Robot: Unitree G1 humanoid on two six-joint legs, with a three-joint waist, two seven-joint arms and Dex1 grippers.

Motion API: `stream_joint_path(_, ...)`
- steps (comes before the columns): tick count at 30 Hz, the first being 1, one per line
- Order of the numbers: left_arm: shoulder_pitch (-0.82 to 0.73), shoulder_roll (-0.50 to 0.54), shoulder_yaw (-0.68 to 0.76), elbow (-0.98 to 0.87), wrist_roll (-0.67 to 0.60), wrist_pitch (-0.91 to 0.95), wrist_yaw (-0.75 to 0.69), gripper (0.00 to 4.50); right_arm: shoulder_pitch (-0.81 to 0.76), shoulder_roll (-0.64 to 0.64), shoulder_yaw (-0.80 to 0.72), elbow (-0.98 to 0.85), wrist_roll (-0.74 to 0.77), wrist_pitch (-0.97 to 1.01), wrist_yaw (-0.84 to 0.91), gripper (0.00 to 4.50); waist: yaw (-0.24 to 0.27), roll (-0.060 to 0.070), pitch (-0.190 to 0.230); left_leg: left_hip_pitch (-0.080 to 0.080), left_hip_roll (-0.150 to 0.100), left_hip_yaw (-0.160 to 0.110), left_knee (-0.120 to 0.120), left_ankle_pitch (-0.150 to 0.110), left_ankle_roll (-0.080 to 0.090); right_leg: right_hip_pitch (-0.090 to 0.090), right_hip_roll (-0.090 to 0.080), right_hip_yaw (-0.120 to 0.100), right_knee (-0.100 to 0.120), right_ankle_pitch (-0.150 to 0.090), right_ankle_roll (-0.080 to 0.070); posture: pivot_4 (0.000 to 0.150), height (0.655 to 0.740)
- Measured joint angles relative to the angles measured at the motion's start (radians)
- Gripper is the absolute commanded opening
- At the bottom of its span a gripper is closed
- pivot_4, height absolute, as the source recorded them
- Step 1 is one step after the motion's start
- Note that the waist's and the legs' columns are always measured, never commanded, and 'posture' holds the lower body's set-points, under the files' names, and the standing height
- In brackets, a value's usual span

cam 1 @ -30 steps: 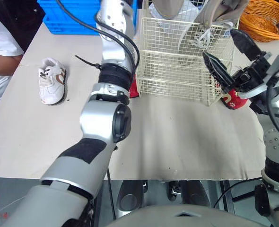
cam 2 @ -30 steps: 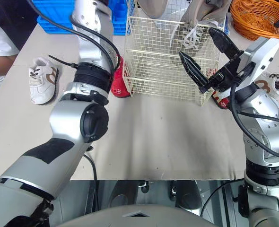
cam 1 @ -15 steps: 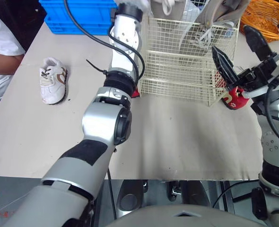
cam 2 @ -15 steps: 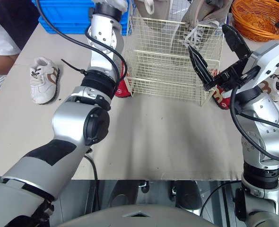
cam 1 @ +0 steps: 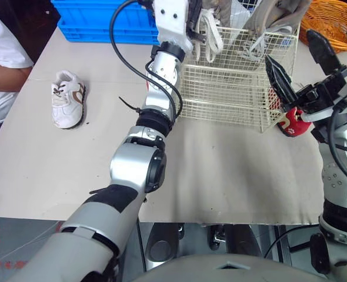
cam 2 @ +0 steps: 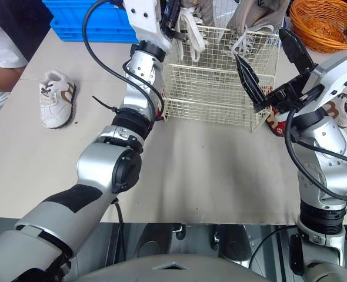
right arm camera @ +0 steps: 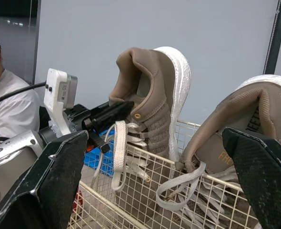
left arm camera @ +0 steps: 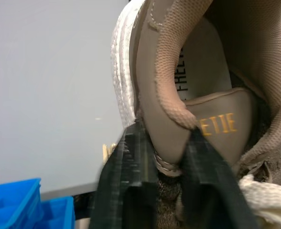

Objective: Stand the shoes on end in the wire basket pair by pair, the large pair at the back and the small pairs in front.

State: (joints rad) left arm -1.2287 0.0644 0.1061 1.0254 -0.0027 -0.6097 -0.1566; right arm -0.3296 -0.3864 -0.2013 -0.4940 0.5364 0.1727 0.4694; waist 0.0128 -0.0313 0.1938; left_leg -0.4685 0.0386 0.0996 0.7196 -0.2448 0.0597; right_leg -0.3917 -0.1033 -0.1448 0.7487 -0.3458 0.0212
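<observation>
Over the far left of the wire basket (cam 1: 232, 100), pinching the large shoe (right arm camera: 152, 95) by the side of its collar in the left gripper (left arm camera: 166, 136), toe down for standing at the back, with the right gripper (cam 1: 289, 48) wide and empty alongside.

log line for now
left gripper: shut on tan shoe, at wire basket | right gripper: open | white shoe: on table

Left arm (cam 1: 139, 166): stretched forward and up, elbow bent low, forearm rising steeply.
Left tool (left arm camera: 166, 143): raised high, both fingers (left arm camera: 131, 162) pinched on the side collar of a tan shoe (left arm camera: 178, 62), one finger outside and one inside.
Right arm (cam 2: 320, 147): upright, elbow bent, wrist raised.
Right tool (cam 1: 291, 50): fingers (cam 1: 277, 79) spread wide, holding nothing, pointing up and forward.
</observation>
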Motion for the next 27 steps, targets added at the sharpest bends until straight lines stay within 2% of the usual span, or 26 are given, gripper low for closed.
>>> stream_joint_path(3, 0.015, 0.0, 0.0, -0.028, -0.001, 0.024, -0.013, 3.43, 0.0, 0.0, 0.0, 0.001, 0.0, -0.002, 0.003, 4.5, 0.0, 0.0, 0.0, 0.0, 0.0, 0.0, 0.001, 0.0, 0.0, 0.0, 0.0, 0.0, 0.001, 0.0, 0.0, 0.15, 0.686)
stream_joint_path(4, 0.023, 0.0, 0.0, -0.045, -0.003, 0.035, -0.018, 3.94, 0.0, 0.0, 0.0, 0.001, 0.0, -0.002, 0.003, 4.5, 0.0, 0.0, 0.0, 0.0, 0.0, 0.0, 0.001, 0.0, 0.0, 0.0, 0.0, 0.0, 0.001, 0.0, 0.0, 0.15, 0.686)
stream_joint_path(6, 0.047, 0.0, 0.0, -0.088, -0.01, 0.05, -0.025, 4.47, 0.0, -0.001, 0.0, 0.003, 0.0, -0.002, 0.005, 4.5, 0.0, 0.0, 0.0, 0.0, 0.0, 0.0, 0.001, 0.0, 0.0, 0.0, 0.0, 0.001, 0.001, 0.0, 0.0, 0.15, 0.686)
stream_joint_path(9, 0.101, -0.004, -0.001, -0.181, -0.026, 0.087, -0.04, 4.47, 0.0, -0.008, -0.003, 0.007, 0.001, -0.002, 0.009, 4.5, -0.001, 0.001, 0.0, 0.0, 0.0, 0.0, 0.001, 0.0, 0.0, 0.0, 0.0, 0.002, 0.001, 0.0, 0.0, 0.15, 0.686)
stream_joint_path(17, 0.301, -0.009, -0.039, -0.583, -0.127, 0.317, -0.129, 4.47, 0.069, -0.109, -0.08, 0.027, 0.003, 0.034, 0.016, 4.5, 0.002, 0.001, 0.0, 0.0, 0.0, -0.001, 0.001, 0.0, 0.0, 0.001, 0.0, 0.003, 0.001, 0.0, 0.0, 0.15, 0.686)
stream_joint_path(21, 0.332, 0.064, -0.047, -0.787, -0.195, 0.448, -0.209, 4.47, 0.17, -0.183, -0.171, 0.061, 0.004, 0.094, 0.024, 4.5, 0.002, 0.001, -0.001, 0.002, 0.001, -0.001, 0.001, 0.0, 0.0, 0.002, 0.0, 0.003, 0.0, 0.0, 0.0, 0.15, 0.686)
stream_joint_path(27, 0.334, 0.244, -0.058, -0.958, -0.364, 0.692, -0.452, 4.47, 0.307, -0.26, -0.237, 0.122, 0.025, 0.206, 0.061, 4.5, 0.001, 0.01, -0.006, 0.007, 0.001, -0.002, 0.001, 0.0, 0.0, 0.008, 0.0, 0.003, 0.0, 0.0, 0.0, 0.15, 0.686)
